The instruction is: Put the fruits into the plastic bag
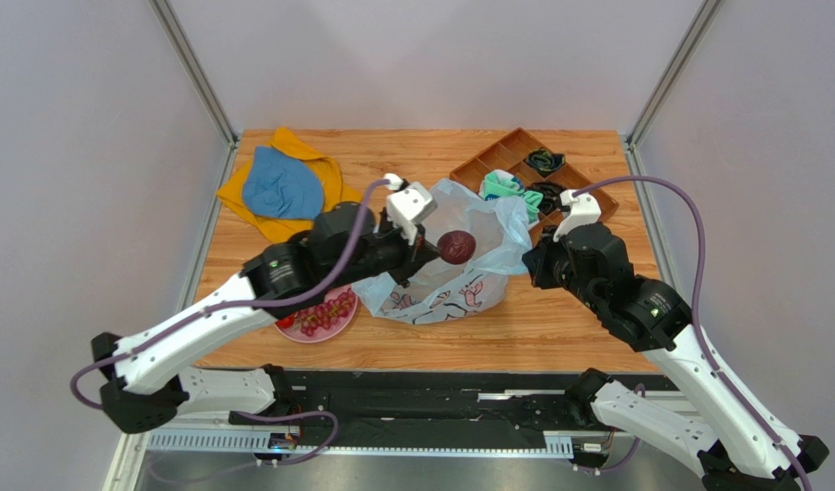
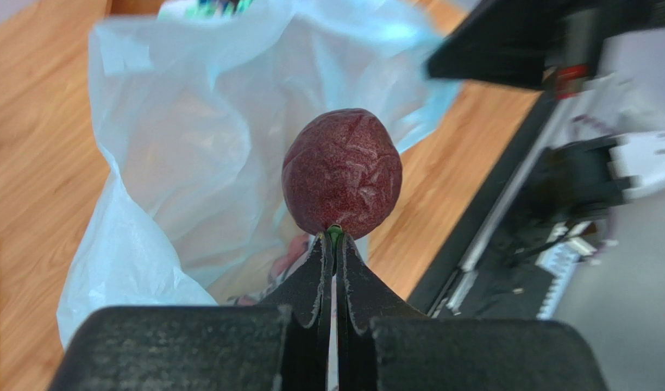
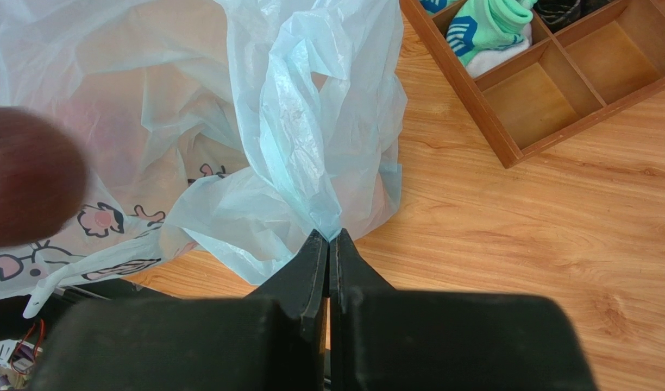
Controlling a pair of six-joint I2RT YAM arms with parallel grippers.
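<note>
Purple plum (image 2: 342, 173) hangs pinched by its stem end in our left claw (image 2: 334, 235) over the plastic bag (image 1: 447, 297) mouth; our right claw (image 3: 328, 235) clenches the bag's edge so it gapes for the drop

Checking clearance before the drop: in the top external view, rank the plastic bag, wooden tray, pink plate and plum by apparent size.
1. plastic bag
2. wooden tray, partly covered, so only roughly placed
3. pink plate, also partly covered
4. plum, clearly the smallest
</note>
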